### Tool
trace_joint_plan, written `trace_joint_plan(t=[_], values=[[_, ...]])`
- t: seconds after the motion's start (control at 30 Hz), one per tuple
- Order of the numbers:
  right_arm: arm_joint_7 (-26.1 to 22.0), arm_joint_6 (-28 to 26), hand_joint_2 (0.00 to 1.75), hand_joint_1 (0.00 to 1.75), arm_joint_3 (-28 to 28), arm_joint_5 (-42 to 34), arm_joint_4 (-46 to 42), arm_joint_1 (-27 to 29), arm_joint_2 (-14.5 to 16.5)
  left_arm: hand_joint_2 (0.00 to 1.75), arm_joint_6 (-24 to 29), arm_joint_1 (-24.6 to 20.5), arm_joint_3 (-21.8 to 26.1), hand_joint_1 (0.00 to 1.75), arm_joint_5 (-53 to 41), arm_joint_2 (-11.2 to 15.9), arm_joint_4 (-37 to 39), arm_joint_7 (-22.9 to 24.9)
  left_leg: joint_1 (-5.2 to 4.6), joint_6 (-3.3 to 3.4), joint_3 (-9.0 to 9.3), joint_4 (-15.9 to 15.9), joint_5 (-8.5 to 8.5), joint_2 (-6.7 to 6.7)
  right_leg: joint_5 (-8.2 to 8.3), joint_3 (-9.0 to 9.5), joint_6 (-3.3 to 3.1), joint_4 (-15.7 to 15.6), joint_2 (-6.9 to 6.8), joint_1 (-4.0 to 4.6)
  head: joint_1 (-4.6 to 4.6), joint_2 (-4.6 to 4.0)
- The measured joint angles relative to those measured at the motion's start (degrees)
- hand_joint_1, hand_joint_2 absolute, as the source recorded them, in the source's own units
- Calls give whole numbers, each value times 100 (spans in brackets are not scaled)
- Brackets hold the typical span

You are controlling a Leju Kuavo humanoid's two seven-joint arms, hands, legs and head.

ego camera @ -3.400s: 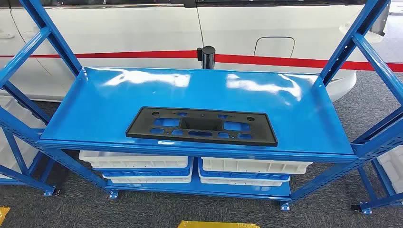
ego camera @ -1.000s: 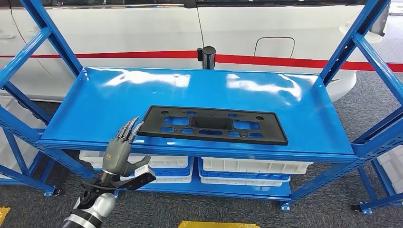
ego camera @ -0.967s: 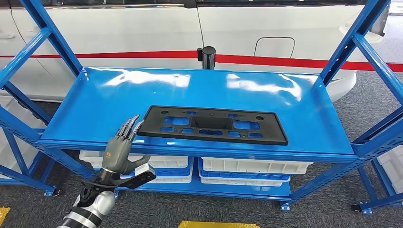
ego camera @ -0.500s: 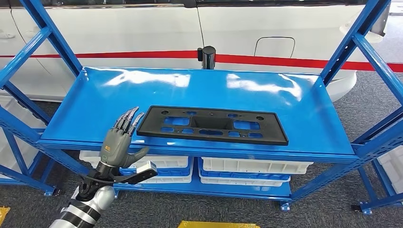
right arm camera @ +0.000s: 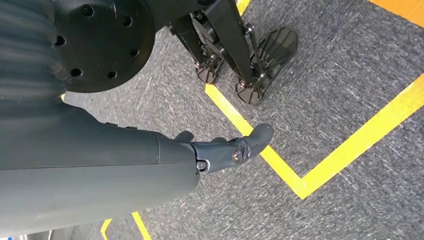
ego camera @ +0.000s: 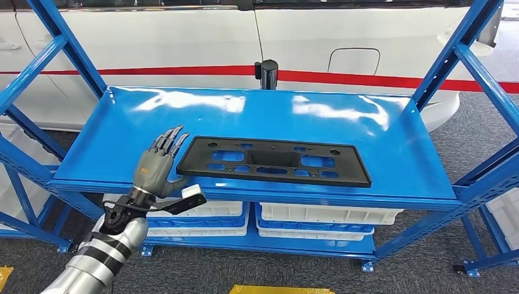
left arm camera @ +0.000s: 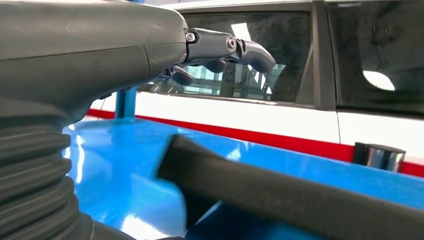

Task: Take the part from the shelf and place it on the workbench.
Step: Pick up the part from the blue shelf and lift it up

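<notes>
- The part (ego camera: pixel 273 160), a long flat black plastic panel with rectangular cut-outs, lies flat on the blue shelf (ego camera: pixel 367 128), towards the front edge and roughly in the middle of its width.
- The left hand (ego camera: pixel 158 160) is raised over the front left portion of the shelf, just beside the part's left end. Its fingers (ego camera: pixel 170 139) are spread and extended, pointing away from the robot, and nothing is in its grasp.
- In the head view the fingertips sit close to the part's left rear corner; whether the thumb side touches the part's edge cannot be told.
- In the left wrist view the part (left arm camera: pixel 300 200) runs as a dark blurred bar across the blue surface below the hand, with the extended fingers (left arm camera: pixel 235 47) above it and clear of it.
- The right hand (right arm camera: pixel 220 150) hangs over grey carpet (right arm camera: pixel 350 75) marked with yellow floor tape (right arm camera: pixel 350 150); its fingers are loosely extended and it holds nothing.
- White trays (ego camera: pixel 324 214) are stacked on the lower shelf level.
- A white vehicle (ego camera: pixel 183 43) stands behind the rack, and a black post (ego camera: pixel 266 73) with a red barrier belt stands at the shelf's rear edge.
</notes>
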Motion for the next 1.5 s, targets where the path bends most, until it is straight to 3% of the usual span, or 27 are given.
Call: trace_joint_plan(t=[0.17, 0.57, 0.83, 1.5], values=[[11, 20, 175, 0, 78, 47, 0, -18, -12, 175, -61, -479, -170, 0, -127, -137, 649, 84, -1, 1, 4, 0, 0, 1, 0, 1, 0, 0, 1, -2, 0, 0], [45, 49, 175, 0, 188, 120, 0, -28, -18, 175, 62, -1064, -546, 0, -311, -528, 1556, 149, -5, 1, 15, 0, 0, -1, 0, 20, 1, -1, -1, -7, -1, 0], [46, 55, 175, 0, 221, 120, 0, -29, -20, 175, -29, -1183, -799, 0, -340, -732, 1583, 189, -5, 1, 17, 0, 0, 0, 0, 21, 1, 0, 0, -7, -1, 0], [33, 66, 175, 0, 227, 95, 2, -29, -28, 175, -81, -1191, -972, 0, -323, -785, 1481, 227, -5, 1, 20, 0, 0, 0, 0, 20, 1, -1, -1, -7, -1, 0]])
